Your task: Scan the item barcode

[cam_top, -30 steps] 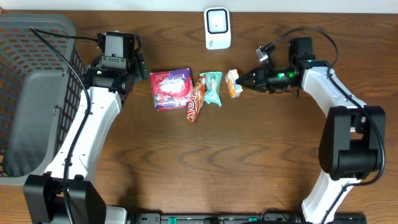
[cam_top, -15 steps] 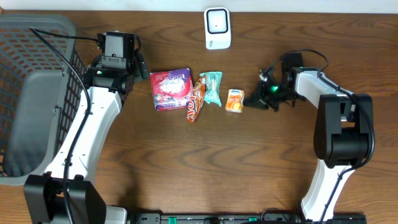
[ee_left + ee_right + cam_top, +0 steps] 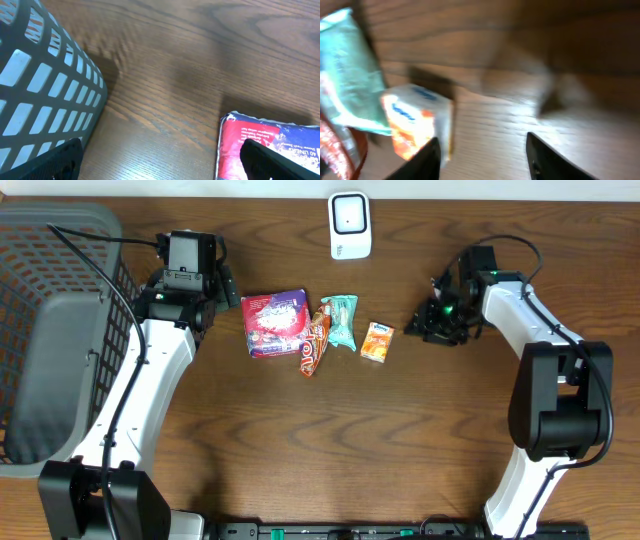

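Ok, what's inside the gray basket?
In the basket only its own gray floor shows, no item. Its left edge runs out of frame, so that strip can't be checked.

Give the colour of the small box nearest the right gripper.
Mostly orange small box, with some white and blue; overhead view best.

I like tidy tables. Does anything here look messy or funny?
Nothing is spilled or broken. The orange box lies crooked, apart from the other snacks; the red candy bar is squeezed between the purple packet and teal packet.
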Robot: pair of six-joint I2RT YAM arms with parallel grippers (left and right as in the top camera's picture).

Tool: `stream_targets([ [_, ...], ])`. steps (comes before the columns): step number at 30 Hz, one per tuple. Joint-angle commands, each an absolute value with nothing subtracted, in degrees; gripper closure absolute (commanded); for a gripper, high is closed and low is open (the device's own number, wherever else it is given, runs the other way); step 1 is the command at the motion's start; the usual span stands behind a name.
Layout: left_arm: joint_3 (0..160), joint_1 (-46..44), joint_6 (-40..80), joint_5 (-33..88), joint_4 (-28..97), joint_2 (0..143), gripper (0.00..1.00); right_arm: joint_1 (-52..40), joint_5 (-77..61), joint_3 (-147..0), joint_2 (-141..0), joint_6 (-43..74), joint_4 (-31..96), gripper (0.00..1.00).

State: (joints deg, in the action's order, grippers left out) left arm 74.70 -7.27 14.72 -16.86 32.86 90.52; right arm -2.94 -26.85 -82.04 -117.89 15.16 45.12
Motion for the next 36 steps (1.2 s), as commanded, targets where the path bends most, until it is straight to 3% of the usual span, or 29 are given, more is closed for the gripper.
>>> stream_targets([
  [1,75.02,-7.14,13.98,-17.61,32.97,90.65,0.01,-5.17,-31.99,-83.31,-116.46,15.33,43.31,0.31],
  [3,75.02,-7.14,13.98,-17.61,32.97,90.65,0.01,-6.35,-31.88,-83.29,-116.46,15.42,42.04,0.13],
  [5,75.02,-7.14,13.98,-17.61,32.97,90.65,0.01,-7.53,-30.81,-83.29,-116.49,15.49,41.28,0.09],
  [10,75.02,-7.14,13.98,-17.63,32.97,90.65,0.01,-8.43,-24.71,-82.59,-116.57,21.15,41.32,0.25],
  [19,75.02,-7.14,13.98,-17.63,32.97,90.65,0.01,-10.57,-24.34,-79.15,-117.69,22.28,38.17,0.29],
  [23,75.02,-7.14,13.98,-17.61,32.97,90.65,0.01,-11.57,-24.53,-79.00,-117.78,23.53,37.15,0.44],
  [24,75.02,-7.14,13.98,-17.61,32.97,90.65,0.01,-12.14,-24.51,-79.00,-117.78,24.36,37.01,0.54],
  [30,75.02,-7.14,13.98,-17.63,32.97,90.65,0.01,-13.89,-24.25,-78.94,-117.78,24.84,37.17,0.58],
  [36,75.02,-7.14,13.98,-17.61,32.97,90.65,0.01,-14.81,-24.03,-78.56,-118.10,24.84,36.95,0.76],
])
